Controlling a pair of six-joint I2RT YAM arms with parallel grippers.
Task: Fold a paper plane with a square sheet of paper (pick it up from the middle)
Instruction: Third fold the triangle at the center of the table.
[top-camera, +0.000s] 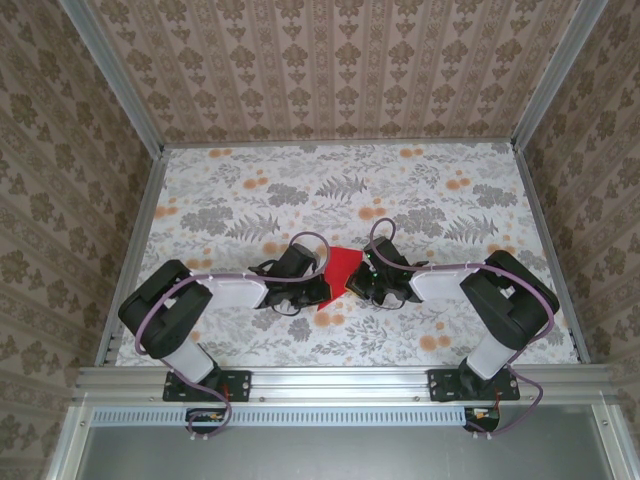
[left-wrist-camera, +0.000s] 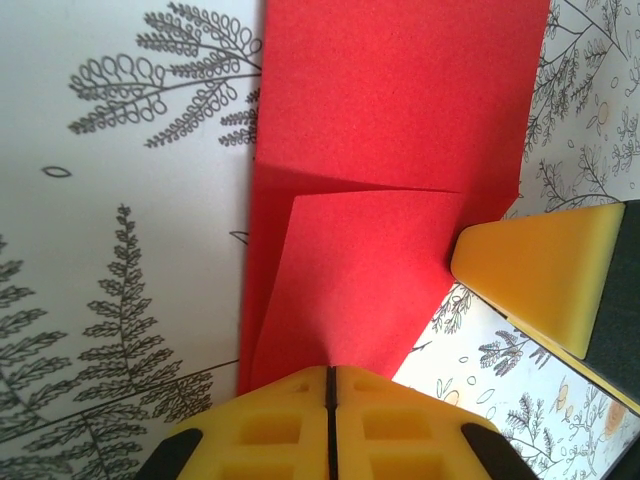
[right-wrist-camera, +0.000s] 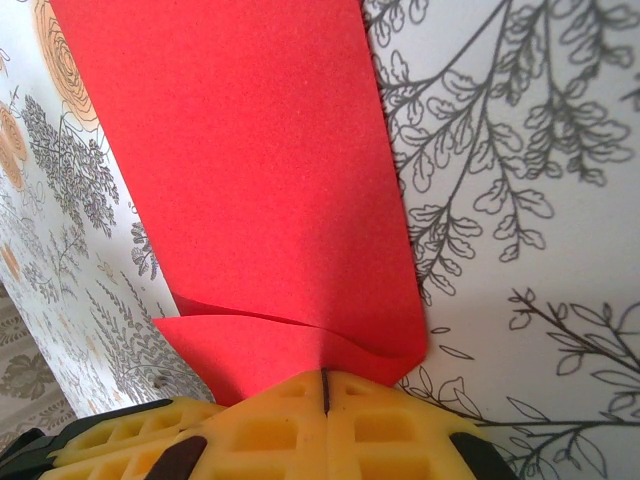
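Note:
The square sheet of paper (top-camera: 339, 272) is bright red and folded into overlapping layers, held between both arms just above the mid table. My left gripper (top-camera: 322, 287) is shut on its near edge; in the left wrist view the yellow jaws (left-wrist-camera: 330, 368) meet on the paper (left-wrist-camera: 390, 150), which shows a diagonal crease and a flap. My right gripper (top-camera: 358, 281) is shut on the right side of the same near end; in the right wrist view its jaws (right-wrist-camera: 325, 373) pinch a curled double layer of the sheet (right-wrist-camera: 260, 170). A yellow fingertip of the right gripper (left-wrist-camera: 540, 275) touches the paper's side.
The floral tablecloth (top-camera: 250, 190) covers the table, with patterned walls on three sides and metal rails (top-camera: 330, 378) at the near edge. Part of the left gripper's yellow finger (right-wrist-camera: 120, 437) shows low left in the right wrist view.

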